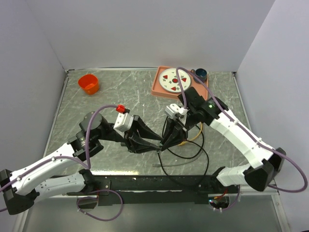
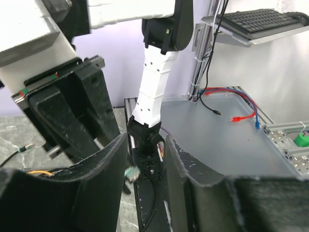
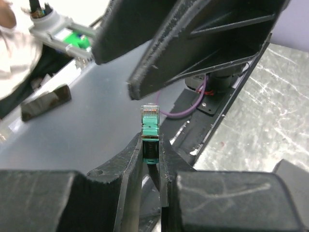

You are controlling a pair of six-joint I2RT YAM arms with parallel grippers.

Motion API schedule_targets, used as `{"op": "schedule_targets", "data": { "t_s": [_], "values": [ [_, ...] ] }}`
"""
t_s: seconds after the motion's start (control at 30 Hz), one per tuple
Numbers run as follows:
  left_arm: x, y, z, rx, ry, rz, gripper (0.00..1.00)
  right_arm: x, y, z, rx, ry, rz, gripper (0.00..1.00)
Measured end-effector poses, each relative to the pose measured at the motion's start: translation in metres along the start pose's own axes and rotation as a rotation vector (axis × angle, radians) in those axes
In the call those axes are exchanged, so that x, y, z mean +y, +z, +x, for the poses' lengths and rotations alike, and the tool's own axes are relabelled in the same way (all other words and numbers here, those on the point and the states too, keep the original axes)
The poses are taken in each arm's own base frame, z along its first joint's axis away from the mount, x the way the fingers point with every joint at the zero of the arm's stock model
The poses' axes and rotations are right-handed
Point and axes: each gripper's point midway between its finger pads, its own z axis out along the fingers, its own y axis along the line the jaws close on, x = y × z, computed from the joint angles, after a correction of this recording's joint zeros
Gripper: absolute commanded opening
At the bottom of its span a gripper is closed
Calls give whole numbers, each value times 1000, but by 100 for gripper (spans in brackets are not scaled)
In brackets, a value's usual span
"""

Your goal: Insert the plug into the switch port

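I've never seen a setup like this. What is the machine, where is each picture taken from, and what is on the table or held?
The machine is a left arm and a right arm, bolted to the near edge of a table. The wide picture looks down from above; the other two come from a camera on each wrist. The right end effector pinches a teal network plug. The left end effector is open, holding nothing, close to that plug. On the table lie an orange cup, a pink tray with a white disc, and a dark cup. I cannot make out the switch.
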Motion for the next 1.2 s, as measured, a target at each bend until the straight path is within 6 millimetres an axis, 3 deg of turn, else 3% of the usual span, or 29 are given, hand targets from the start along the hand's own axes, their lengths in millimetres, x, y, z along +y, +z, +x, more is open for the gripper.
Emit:
{"op": "schedule_targets", "data": {
  "t_s": [0.27, 0.47, 1.2],
  "values": [
    [17, 8, 20, 48, -14, -42, 47, 0, -1, 4, 13, -121, -17, 0],
    [21, 6, 19, 45, 13, -66, 46, 5, -1, 2, 14, -147, -20, 0],
    [2, -4, 36, 32, -27, -15, 46, 7, -3, -3, 16, -167, -11, 0]
  ]
}}
